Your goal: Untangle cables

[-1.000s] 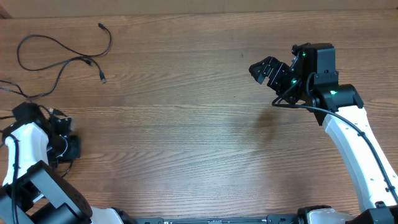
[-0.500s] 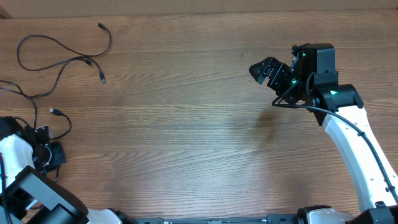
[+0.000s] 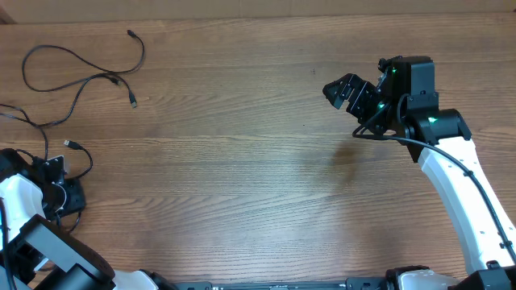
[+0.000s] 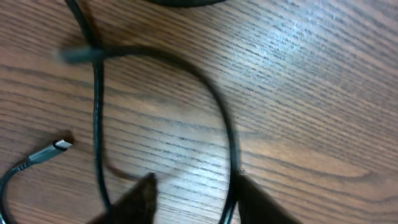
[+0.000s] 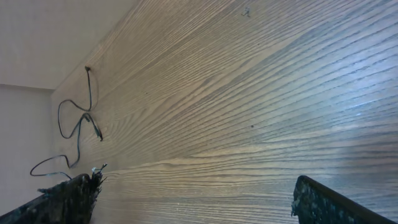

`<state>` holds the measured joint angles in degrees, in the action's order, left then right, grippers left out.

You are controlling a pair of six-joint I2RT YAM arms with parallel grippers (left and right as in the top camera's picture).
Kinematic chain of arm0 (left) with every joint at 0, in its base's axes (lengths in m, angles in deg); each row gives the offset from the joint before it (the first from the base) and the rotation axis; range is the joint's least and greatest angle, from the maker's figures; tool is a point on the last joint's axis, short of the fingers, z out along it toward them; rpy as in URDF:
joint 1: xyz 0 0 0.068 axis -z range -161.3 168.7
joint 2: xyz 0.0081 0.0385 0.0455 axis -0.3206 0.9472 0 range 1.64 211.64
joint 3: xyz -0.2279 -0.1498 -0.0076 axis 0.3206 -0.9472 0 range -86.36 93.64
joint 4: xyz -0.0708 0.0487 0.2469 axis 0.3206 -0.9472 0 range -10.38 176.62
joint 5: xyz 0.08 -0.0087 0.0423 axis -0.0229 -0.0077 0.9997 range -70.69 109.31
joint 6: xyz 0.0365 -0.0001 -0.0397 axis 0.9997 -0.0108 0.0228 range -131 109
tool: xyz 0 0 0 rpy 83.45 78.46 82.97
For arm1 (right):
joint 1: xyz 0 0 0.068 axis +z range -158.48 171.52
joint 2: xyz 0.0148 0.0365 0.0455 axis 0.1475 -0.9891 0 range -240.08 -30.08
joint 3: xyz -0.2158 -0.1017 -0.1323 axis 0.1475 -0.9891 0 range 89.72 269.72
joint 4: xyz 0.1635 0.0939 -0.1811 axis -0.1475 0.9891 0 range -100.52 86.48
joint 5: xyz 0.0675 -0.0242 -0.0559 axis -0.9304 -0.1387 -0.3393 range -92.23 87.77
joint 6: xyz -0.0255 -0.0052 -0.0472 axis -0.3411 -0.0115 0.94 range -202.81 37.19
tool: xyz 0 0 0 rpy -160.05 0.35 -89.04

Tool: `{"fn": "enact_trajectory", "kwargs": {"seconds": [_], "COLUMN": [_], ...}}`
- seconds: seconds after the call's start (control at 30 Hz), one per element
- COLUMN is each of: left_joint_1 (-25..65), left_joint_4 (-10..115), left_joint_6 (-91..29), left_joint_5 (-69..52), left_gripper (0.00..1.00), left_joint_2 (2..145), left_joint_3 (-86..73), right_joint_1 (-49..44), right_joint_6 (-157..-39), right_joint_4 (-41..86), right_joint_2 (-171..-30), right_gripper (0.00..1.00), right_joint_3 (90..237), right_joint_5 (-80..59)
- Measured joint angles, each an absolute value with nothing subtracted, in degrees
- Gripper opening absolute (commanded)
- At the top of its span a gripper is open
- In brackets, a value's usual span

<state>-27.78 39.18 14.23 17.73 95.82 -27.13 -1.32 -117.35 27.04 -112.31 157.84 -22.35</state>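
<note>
Overhead: shows cables (image 3: 97, 77) strewn upper left, seemingly two, one reaching left gripper (image 3: 58, 172); right gripper (image 3: 343, 90) well apart, upper right.
Left wrist: finds jaws spread, cable looping between fingertips (image 4: 140, 199).
Right wrist: finds jaws spread wide, cables far left.

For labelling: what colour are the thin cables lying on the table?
Black. The cables show best in the overhead view.

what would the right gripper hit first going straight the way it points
Most likely the bare table: the right gripper points low across open wood. The cables lie far ahead, off to one side; depth is unclear.
</note>
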Motion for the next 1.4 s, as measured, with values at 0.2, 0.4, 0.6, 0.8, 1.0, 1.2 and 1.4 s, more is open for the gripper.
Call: {"fn": "enact_trajectory", "kwargs": {"seconds": [0.2,0.4,0.6,0.8,1.0,1.2,1.4], "left_joint_1": [-27.8,-27.8,-25.5,-19.3,-8.7,2.7,11.0], "left_joint_4": [38.4,36.5,35.4,36.3,36.7,31.9,24.6], "left_joint_6": [14.6,15.3,15.9,16.0,16.0,16.0,16.0], "left_joint_5": [17.6,17.6,17.5,13.1,7.8,2.9,-1.4], "left_gripper": [0.48,0.71,1.0,1.0,1.0,1.0,1.0], "left_joint_2": [95.8,95.8,93.9,87.1,78.1,68.7,61.5], "left_joint_3": [-27.1,-26.6,-21.0,-13.4,-11.4,-11.3,-11.3], "right_joint_1": [-1.3,-1.3,-1.3,-1.3,-1.3,-1.3,-1.3], "right_joint_6": [-117.3,-117.3,-117.3,-117.3,-117.3,-117.3,-117.3], "right_joint_4": [27.1,27.0,27.0,27.1,28.1,29.5,30.7], "right_joint_2": [-112.3,-112.3,-112.3,-112.3,-112.3,-112.3,-112.3], "right_gripper": [1.0,1.0,1.0,1.0,1.0,1.0,1.0], "right_joint_3": [157.8,157.8,157.8,157.8,157.8,157.8,157.8], "right_joint_5": [-22.3,-22.3,-22.3,-22.7,-23.9,-24.3,-24.4]}}
